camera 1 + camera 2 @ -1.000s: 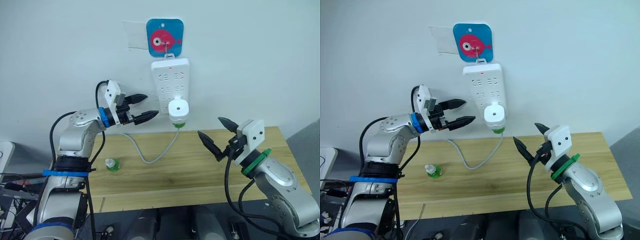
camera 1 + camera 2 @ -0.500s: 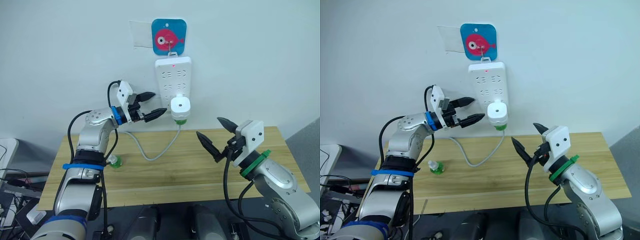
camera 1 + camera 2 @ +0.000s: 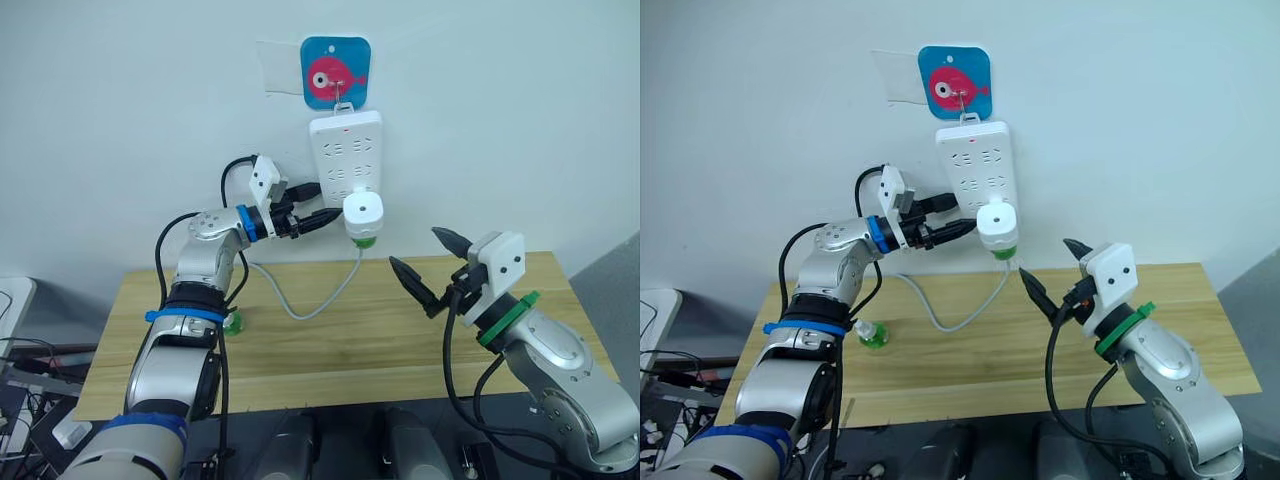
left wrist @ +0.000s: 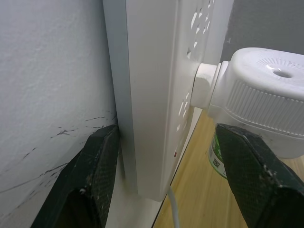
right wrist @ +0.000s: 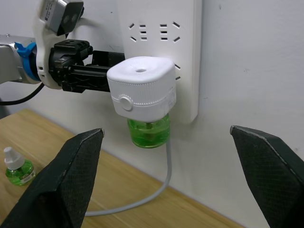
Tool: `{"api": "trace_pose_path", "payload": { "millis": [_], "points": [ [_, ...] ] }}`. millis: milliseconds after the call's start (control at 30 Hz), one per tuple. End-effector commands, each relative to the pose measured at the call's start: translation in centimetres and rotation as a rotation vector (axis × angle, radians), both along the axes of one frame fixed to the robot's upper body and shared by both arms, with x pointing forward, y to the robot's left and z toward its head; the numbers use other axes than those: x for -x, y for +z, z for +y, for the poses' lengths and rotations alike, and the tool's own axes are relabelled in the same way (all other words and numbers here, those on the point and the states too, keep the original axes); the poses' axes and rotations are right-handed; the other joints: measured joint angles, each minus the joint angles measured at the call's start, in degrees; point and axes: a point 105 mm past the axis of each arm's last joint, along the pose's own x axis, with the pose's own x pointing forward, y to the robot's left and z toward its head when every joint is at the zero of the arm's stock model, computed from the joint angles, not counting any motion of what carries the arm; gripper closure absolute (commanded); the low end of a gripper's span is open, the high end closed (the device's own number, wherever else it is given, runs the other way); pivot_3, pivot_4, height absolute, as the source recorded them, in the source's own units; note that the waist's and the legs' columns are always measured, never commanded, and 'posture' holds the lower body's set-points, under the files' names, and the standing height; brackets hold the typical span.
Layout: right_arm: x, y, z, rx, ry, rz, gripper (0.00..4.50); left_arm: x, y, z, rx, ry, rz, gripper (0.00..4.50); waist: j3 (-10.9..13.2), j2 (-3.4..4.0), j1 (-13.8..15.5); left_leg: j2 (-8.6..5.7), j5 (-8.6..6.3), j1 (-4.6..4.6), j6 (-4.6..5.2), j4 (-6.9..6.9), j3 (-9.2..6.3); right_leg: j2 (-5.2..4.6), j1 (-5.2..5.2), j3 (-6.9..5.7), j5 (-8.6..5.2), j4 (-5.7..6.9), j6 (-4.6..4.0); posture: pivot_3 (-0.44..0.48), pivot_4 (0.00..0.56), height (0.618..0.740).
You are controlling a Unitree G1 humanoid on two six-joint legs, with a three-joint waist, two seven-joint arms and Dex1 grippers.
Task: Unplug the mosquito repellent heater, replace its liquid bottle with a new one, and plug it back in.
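While plugged into the power strip on the wall, the mosquito repellent heater sits just beside the open left gripper; one finger hugs the strip's edge. Right gripper hangs open, well apart, over bare table.

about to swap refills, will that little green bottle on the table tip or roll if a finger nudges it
The spare bottle stands upright on the wooden table; it looks small and light, so a nudge would probably slide or topple it. Its round body would likely roll once down. The narrow white cap offers little grip.
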Motion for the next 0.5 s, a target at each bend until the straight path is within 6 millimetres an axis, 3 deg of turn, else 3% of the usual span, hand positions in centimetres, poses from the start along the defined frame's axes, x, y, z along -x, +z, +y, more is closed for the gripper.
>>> {"api": "trace_pose_path", "payload": {
  "millis": [33,333,500],
  "points": [
    [0.5,1.2,0.5,-0.001,0.019,-0.052,0.0,-0.1,1.5,-0.8,0.013,-0.025,-0.05,1.19,0.0,0.0,-0.01,0.0,0.02,0.0,-0.01,0.01,0.01,-0.01,0.01,-0.03,0.0,-0.01,0.04,-0.123,0.238,0.74],
    [0.4,1.4,1.1,-0.015,0.034,-0.045,0.0,2.5,2.0,-2.6,0.044,-0.191,0.016,1.19,0.03,0.02,-0.24,0.03,0.04,-0.04,-0.01,-0.07,-0.07,-0.01,-0.04,-0.18,0.05,-0.03,-0.03,-0.116,0.239,0.74],
    [0.2,1.7,1.5,-0.031,0.036,-0.044,0.0,3.0,2.6,-2.8,0.057,-0.197,0.02,1.19,0.06,0.03,-0.23,0.02,0.07,-0.07,-0.07,-0.08,-0.04,-0.02,-0.06,-0.15,0.05,-0.12,-0.04,-0.115,0.242,0.74]
  ]
}}
